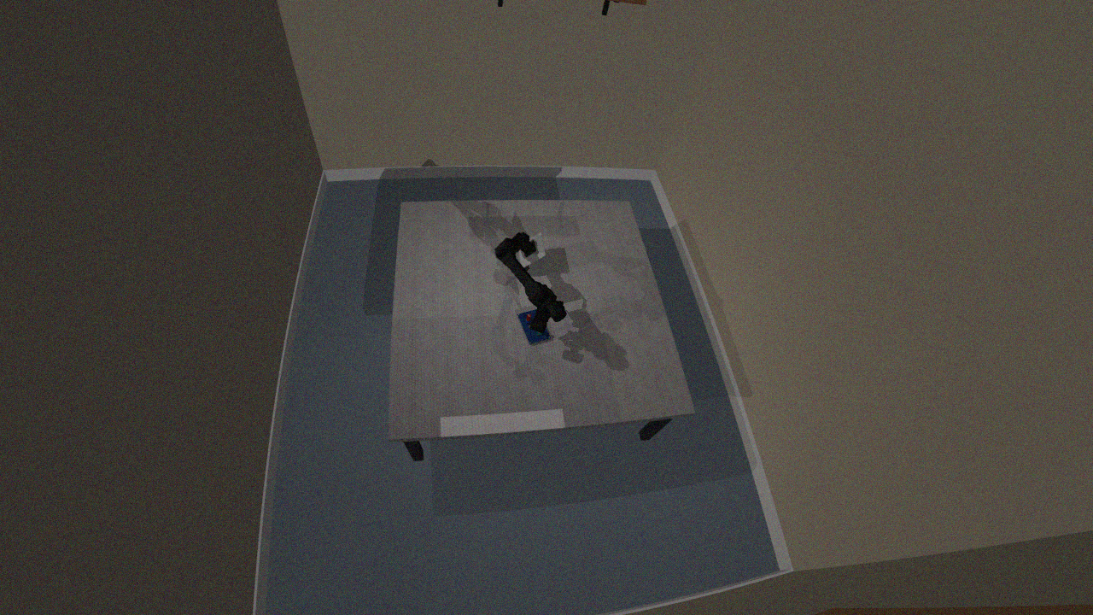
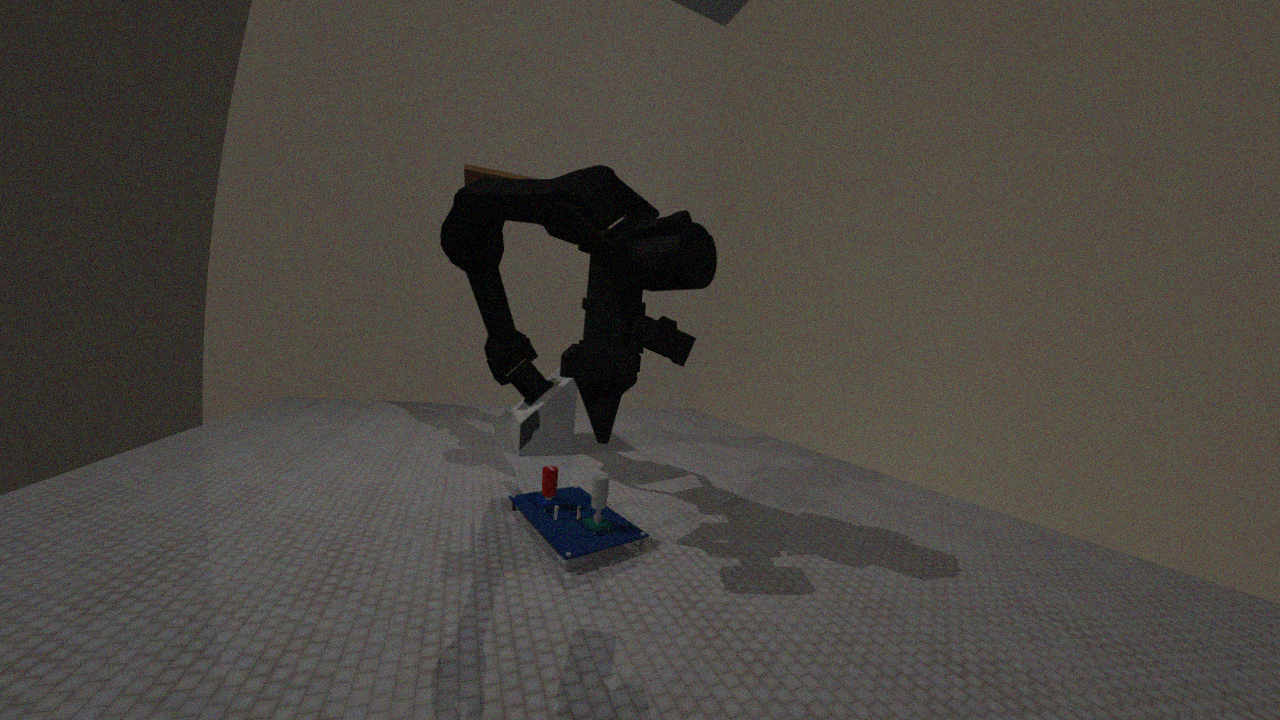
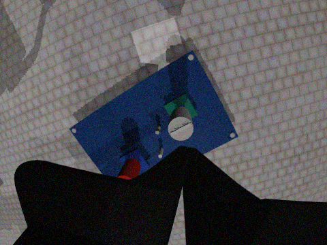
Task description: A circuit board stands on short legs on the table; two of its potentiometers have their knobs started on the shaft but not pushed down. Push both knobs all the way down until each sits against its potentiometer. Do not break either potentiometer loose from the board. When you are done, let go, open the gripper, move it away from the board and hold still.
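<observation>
The blue circuit board stands on short legs on the table. A white knob stands upright over the green potentiometer, with pale shaft showing beneath it. A red knob stands near the board's other end, with a small pale gap below it; its lower front is partly hidden by the fingers in the wrist view. My gripper is shut and empty, pointing down above the board, higher than both knobs and touching neither.
Two small pale posts rise from the board between the knobs. The arm's white base mount stands behind the board. A pale strip lies along the table's front edge.
</observation>
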Robot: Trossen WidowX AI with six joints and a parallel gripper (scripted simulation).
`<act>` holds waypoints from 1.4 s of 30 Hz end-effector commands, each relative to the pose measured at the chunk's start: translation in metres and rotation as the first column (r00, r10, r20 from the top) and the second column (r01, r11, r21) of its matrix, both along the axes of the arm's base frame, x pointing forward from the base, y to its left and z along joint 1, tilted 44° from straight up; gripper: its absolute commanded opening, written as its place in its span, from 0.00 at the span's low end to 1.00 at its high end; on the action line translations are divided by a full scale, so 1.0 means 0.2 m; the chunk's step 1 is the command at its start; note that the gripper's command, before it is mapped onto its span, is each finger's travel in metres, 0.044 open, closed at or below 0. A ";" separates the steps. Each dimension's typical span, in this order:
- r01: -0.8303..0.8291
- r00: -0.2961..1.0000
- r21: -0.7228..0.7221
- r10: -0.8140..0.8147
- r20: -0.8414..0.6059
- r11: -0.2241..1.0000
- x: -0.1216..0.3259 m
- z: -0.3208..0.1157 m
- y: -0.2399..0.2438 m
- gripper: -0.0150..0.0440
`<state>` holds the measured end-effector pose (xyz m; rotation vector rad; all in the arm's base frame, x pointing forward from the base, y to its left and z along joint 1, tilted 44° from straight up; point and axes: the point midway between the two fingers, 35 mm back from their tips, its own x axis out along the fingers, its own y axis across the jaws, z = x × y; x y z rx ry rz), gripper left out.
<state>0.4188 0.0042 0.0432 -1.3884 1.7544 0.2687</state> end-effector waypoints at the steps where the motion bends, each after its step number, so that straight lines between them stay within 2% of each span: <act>1: 0.106 0.989 0.007 -0.106 0.101 0.994 0.00 0.00 0.00 0.25; 10: 0.322 0.897 0.049 -0.321 0.305 0.945 0.00 -0.01 0.00 0.25; 19: 0.508 0.717 0.135 -0.504 0.481 0.851 0.00 -0.01 -0.01 0.25; 31: 0.678 0.375 0.301 -0.668 0.643 0.670 0.00 -0.02 -0.01 0.25; 42: 0.735 0.003 0.485 -0.717 0.698 0.475 0.00 -0.02 -0.02 0.25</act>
